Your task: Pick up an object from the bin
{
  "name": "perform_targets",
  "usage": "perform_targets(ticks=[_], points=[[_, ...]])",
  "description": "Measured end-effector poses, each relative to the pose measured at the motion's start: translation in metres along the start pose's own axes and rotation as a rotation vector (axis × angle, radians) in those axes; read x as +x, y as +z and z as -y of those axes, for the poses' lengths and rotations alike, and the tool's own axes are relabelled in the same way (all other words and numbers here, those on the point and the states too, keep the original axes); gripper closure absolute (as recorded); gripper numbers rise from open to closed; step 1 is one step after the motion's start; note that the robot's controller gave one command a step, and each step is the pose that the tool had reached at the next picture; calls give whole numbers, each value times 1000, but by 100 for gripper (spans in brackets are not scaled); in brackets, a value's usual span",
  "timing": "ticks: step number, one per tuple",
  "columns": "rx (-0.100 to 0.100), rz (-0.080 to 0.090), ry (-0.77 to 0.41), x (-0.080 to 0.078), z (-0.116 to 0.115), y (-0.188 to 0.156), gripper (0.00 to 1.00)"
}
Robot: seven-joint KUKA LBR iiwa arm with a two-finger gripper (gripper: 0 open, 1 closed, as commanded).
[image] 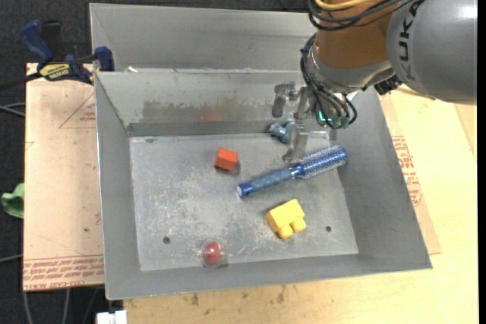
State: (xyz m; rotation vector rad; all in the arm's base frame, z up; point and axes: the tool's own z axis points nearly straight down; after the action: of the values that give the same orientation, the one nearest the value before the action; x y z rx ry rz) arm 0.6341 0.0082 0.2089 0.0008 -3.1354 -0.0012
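Grey metal bin (114,163): we see the gripper (291,137), fingers spread apart, over a ribbed-handled blue tool (292,172). Orange cube (225,159), yellow block (285,218) and red ball (212,253) lie apart.

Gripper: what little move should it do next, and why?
Probably ease straight down a little. The gripper hangs open near the back wall of the bin, with a small blue-grey piece right beside it and a long blue tool lying just in front. It holds nothing yet, so lowering comes before closing.
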Motion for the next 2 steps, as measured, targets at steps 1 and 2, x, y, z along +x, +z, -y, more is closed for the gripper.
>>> perform_targets(ticks=[1,2], points=[[0,1,317,41,40,105,0],[-1,6,315,39,39,103,100]])
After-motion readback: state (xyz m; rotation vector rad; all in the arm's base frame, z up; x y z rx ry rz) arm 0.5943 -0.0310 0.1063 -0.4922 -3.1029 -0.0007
